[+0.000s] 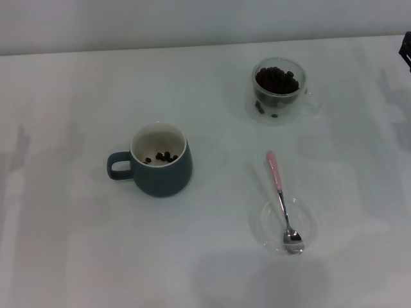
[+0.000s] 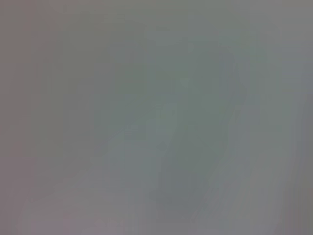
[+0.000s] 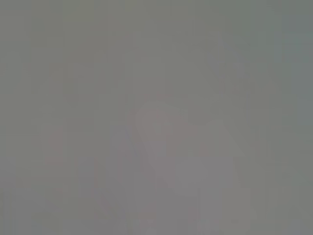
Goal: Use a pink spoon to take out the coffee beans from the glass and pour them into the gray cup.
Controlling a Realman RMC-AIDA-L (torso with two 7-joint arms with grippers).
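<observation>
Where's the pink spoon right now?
In the head view, the pink spoon lies on the robot's right side of the table, its metal bowl resting in a clear saucer, nearer the robot than the glass.

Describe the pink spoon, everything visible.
The pink spoon is a slim teaspoon with a pale pink handle and a shiny metal neck and bowl. It lies flat, its bowl resting in a clear round saucer, the handle reaching off the rim toward the far side of the table. No gripper touches it. Its bowl looks empty.

Right arm (image 1: 406, 50): only a dark sliver at the head view's far right edge, claw unseen. Left arm out of view. Wrist views show nothing.
</observation>
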